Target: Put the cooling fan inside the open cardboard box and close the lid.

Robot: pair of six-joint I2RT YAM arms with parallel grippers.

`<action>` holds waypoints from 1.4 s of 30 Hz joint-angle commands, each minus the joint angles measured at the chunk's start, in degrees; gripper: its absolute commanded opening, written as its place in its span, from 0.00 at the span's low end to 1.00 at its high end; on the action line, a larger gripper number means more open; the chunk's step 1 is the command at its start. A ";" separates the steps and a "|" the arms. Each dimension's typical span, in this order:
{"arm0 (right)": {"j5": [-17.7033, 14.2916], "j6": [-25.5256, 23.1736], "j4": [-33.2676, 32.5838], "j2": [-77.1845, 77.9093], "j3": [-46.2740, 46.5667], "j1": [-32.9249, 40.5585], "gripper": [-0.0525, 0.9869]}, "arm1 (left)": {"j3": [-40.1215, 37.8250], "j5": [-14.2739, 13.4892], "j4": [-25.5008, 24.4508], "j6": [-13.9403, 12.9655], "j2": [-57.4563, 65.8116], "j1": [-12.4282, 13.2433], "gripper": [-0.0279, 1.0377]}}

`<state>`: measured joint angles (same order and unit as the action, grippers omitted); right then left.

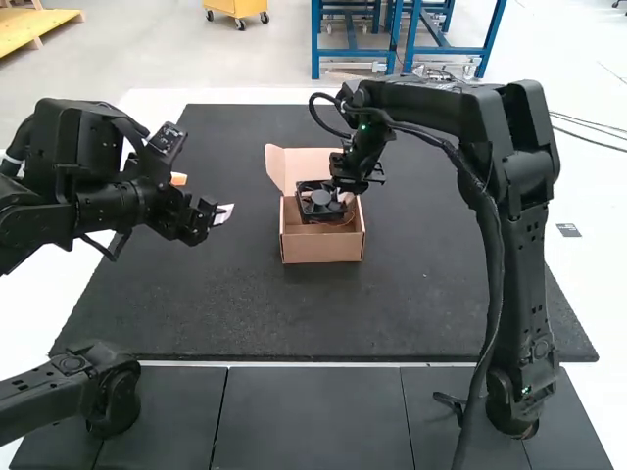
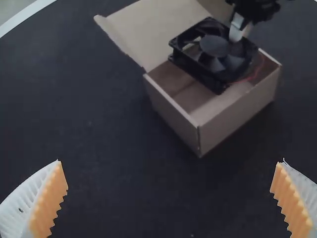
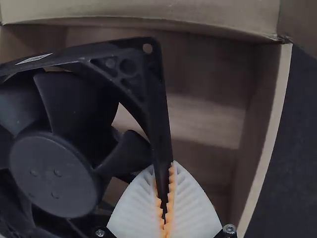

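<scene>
An open cardboard box (image 1: 322, 244) stands mid-mat with its lid flap (image 1: 294, 164) raised at the back. A black cooling fan (image 1: 319, 202) hangs tilted over the box opening, partly inside it, and my right gripper (image 1: 345, 188) is shut on its frame edge. In the right wrist view the white ribbed fingers (image 3: 190, 210) pinch the fan frame (image 3: 157, 129) above the box floor (image 3: 210, 124). My left gripper (image 1: 209, 217) stands open left of the box, apart from it. The left wrist view shows its fingertips (image 2: 47, 198) spread wide with the box (image 2: 213, 119) and fan (image 2: 215, 54) ahead.
The black mat (image 1: 323, 294) covers the table, with bare mat all around the box. A white floor strip borders the mat's far and left edges.
</scene>
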<state>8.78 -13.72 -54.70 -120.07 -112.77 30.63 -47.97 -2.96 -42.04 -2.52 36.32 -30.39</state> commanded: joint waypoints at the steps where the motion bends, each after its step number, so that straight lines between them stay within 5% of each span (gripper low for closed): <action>1: -0.16 0.36 0.38 -0.25 -1.75 0.22 0.04 | -0.11 0.68 0.29 0.42 -0.63 -0.46 0.94; 33: 0.19 1.41 2.84 -6.40 -1.75 -0.05 0.08 | 0.06 0.76 1.52 0.42 -0.98 -0.28 0.94; 42: 0.37 2.90 2.67 -5.96 -1.84 -0.13 0.35 | 0.33 0.76 2.40 0.50 -0.90 -0.11 0.94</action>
<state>8.38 -11.81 -51.72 -126.82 -113.19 30.63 -47.99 -2.96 -40.38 -2.50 36.32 -30.39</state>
